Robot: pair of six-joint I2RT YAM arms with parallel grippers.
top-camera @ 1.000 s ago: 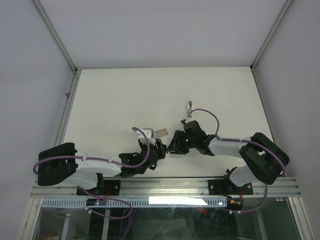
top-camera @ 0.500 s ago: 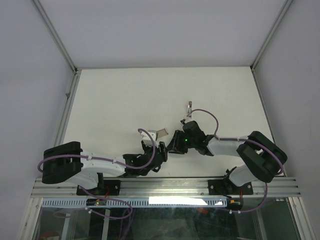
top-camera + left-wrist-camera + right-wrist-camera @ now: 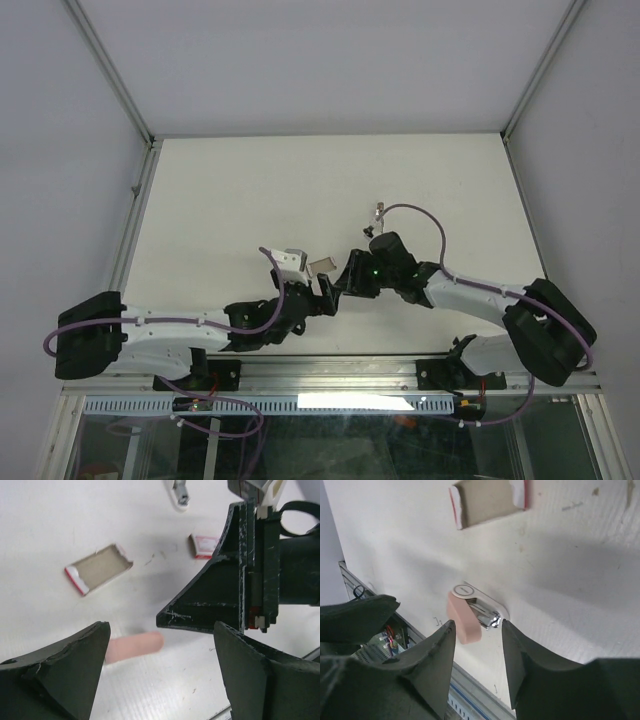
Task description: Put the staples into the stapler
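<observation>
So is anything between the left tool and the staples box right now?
Yes. In the left wrist view a black finger of the right tool stands between the open left tool and the staples box, right beside the box. The pink oblong also lies just ahead of the left tool.

Left claw (image 3: 159, 636) has spread wider open.

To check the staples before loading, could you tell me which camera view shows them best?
The left wrist view: the staples lie flat with the red-marked face up but farther out from the camera, and one end is partly hidden. The right wrist view does not show them, and in the top view I cannot make them out.
</observation>
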